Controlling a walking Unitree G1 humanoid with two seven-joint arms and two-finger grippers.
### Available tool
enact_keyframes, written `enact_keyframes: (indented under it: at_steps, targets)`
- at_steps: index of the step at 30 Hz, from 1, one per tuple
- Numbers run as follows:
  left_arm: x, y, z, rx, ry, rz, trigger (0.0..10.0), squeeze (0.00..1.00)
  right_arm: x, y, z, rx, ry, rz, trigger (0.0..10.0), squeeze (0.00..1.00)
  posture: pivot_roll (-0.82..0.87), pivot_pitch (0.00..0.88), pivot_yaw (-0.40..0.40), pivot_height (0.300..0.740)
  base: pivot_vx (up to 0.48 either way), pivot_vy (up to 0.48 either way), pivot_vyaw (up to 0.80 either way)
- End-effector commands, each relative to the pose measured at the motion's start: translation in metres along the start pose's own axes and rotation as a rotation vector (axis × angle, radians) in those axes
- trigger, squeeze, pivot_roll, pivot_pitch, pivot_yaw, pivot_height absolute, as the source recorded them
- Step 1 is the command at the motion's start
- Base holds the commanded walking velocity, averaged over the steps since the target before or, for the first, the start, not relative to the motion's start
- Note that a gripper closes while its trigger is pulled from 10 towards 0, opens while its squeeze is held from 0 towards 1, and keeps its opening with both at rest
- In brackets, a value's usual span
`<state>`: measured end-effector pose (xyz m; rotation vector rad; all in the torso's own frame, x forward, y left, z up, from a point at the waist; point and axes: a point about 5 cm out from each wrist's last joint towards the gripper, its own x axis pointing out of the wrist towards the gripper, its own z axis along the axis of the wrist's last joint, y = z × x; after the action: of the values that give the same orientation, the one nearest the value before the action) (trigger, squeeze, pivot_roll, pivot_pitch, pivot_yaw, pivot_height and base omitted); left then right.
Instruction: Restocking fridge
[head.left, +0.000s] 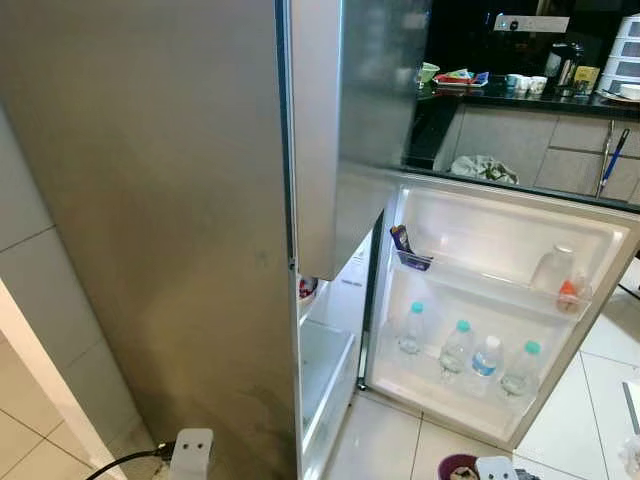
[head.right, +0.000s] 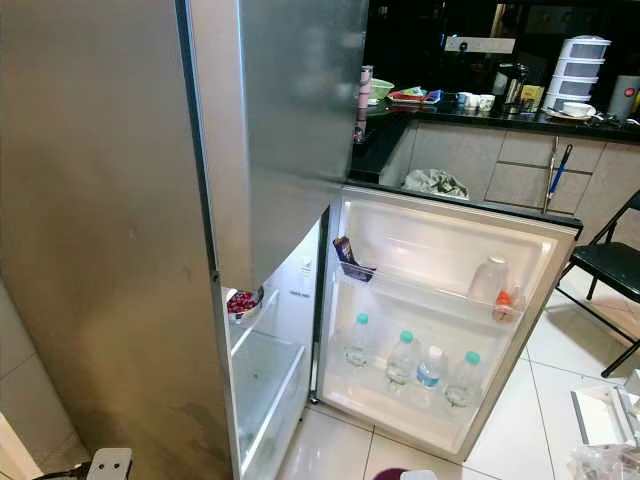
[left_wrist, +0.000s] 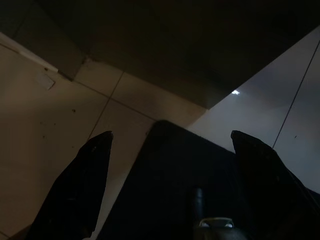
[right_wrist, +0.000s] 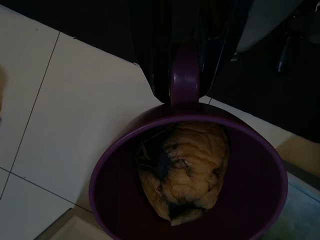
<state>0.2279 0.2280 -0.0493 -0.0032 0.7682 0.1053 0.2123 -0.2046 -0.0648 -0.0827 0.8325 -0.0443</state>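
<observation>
The silver fridge (head.left: 150, 230) stands in front of me with its lower door (head.left: 500, 300) swung open to the right. Several water bottles (head.left: 462, 350) with teal caps stand in the bottom door shelf. The shelf above holds a clear container (head.left: 552, 268) and a snack packet (head.left: 403, 243). Inside are a clear drawer (head.right: 262, 375) and a bowl of red food (head.right: 241, 303). My right gripper (right_wrist: 185, 75) is shut on the handle of a purple cup (right_wrist: 260, 200) holding a wrinkled yellowish food item (right_wrist: 185, 170), low over the floor. My left gripper (left_wrist: 171, 133) hangs open above the tiles.
A dark kitchen counter (head.right: 500, 115) behind the door carries cups, a kettle and a stacked white container (head.right: 580, 65). A black folding chair (head.right: 605, 265) stands to the right. White packaging (head.right: 600, 415) lies on the tiled floor at the lower right.
</observation>
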Motion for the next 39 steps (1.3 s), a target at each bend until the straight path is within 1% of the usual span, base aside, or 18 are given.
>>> enact_keyframes:
  at_steps: [1,7,8,9,10,11,12,14,16,19,21,22,24,27,30,31,39]
  targets:
    - [0.0,-0.004,-0.002,-0.003,0.004,-0.014,10.0,0.0,0.001,-0.004,0.008,0.01,-0.038,-0.015,10.0,0.0,-0.05,0.002,-0.018,0.734,0.0,0.0,0.0]
    - [-0.001,-0.008,-0.005,-0.019,-0.004,-0.022,10.0,0.0,0.0,-0.003,0.007,0.007,-0.043,-0.005,10.0,0.0,-0.04,0.018,-0.017,0.734,0.0,0.0,0.0]
    - [0.0,-0.01,-0.002,-0.019,-0.021,-0.034,10.0,0.0,0.0,-0.002,0.007,0.008,-0.045,0.005,10.0,0.0,-0.04,0.019,-0.017,0.734,0.0,0.0,0.0]
    - [0.001,-0.015,0.007,-0.031,-0.072,-0.068,10.0,0.0,0.001,0.001,0.008,-0.004,-0.054,0.022,10.0,0.0,-0.05,0.02,-0.024,0.734,0.0,0.0,0.0]
    - [0.001,-0.015,0.007,-0.031,-0.072,-0.068,10.0,0.0,0.001,0.001,0.008,-0.004,-0.054,0.022,10.0,0.0,-0.05,0.02,-0.024,0.734,0.0,0.0,0.0]
    - [0.001,-0.016,0.011,0.011,-0.088,-0.08,10.0,0.0,0.001,0.003,0.01,-0.011,-0.06,0.033,10.0,0.0,-0.05,0.022,-0.027,0.734,0.0,0.0,0.0]
    - [0.001,-0.017,0.011,0.052,-0.079,-0.094,10.0,0.0,0.001,0.004,0.01,-0.016,-0.061,0.036,10.0,0.0,-0.05,0.024,-0.032,0.734,0.0,0.0,0.0]
    - [0.001,-0.017,0.006,0.106,-0.051,-0.111,10.0,0.0,0.001,0.005,0.011,-0.031,-0.061,0.041,10.0,0.0,-0.05,0.023,-0.034,0.734,0.0,0.0,0.0]
    - [0.0,-0.015,0.0,0.136,-0.022,-0.104,10.0,0.0,0.001,0.006,0.011,-0.061,-0.059,0.049,10.0,0.0,-0.05,0.025,-0.025,0.734,0.0,0.0,0.0]
    - [0.0,-0.013,0.0,0.124,-0.019,-0.083,10.0,0.0,0.002,0.007,0.012,-0.075,-0.059,0.055,10.0,0.0,-0.05,0.025,-0.022,0.734,0.0,0.0,0.0]
    - [0.0,-0.006,0.002,0.064,-0.031,-0.02,10.0,0.0,0.002,0.008,0.012,-0.069,-0.06,0.049,10.0,0.0,-0.05,0.028,-0.006,0.734,0.0,0.0,0.0]
    - [0.0,-0.004,0.002,0.037,-0.034,-0.007,10.0,0.0,0.001,0.008,0.011,-0.058,-0.061,0.047,10.0,0.0,-0.05,0.028,-0.004,0.734,0.0,0.0,0.0]
    - [-0.001,-0.003,0.001,0.027,-0.033,-0.006,10.0,0.0,0.001,0.008,0.011,-0.053,-0.063,0.046,10.0,0.0,-0.06,0.029,0.0,0.734,0.0,0.0,0.0]
    - [-0.002,-0.004,-0.005,0.052,-0.01,-0.008,10.0,0.0,0.002,0.008,0.015,-0.066,-0.079,0.05,10.0,0.0,-0.06,0.04,0.0,0.734,0.0,0.0,0.0]
    - [-0.002,-0.004,-0.005,0.044,-0.009,-0.002,10.0,0.0,0.002,0.007,0.016,-0.07,-0.085,0.052,10.0,0.0,-0.06,0.04,0.0,0.734,0.0,0.0,0.0]
    - [-0.001,-0.004,-0.003,0.026,-0.017,0.006,10.0,0.0,0.002,0.009,0.018,-0.074,-0.102,0.064,10.0,0.0,-0.06,0.048,0.0,0.734,0.0,0.0,0.8]
    - [-0.001,-0.002,-0.002,0.026,-0.019,0.007,10.0,0.0,0.002,0.014,0.022,-0.08,-0.12,0.078,10.0,0.0,-0.05,0.056,0.005,0.734,0.0,0.0,0.8]
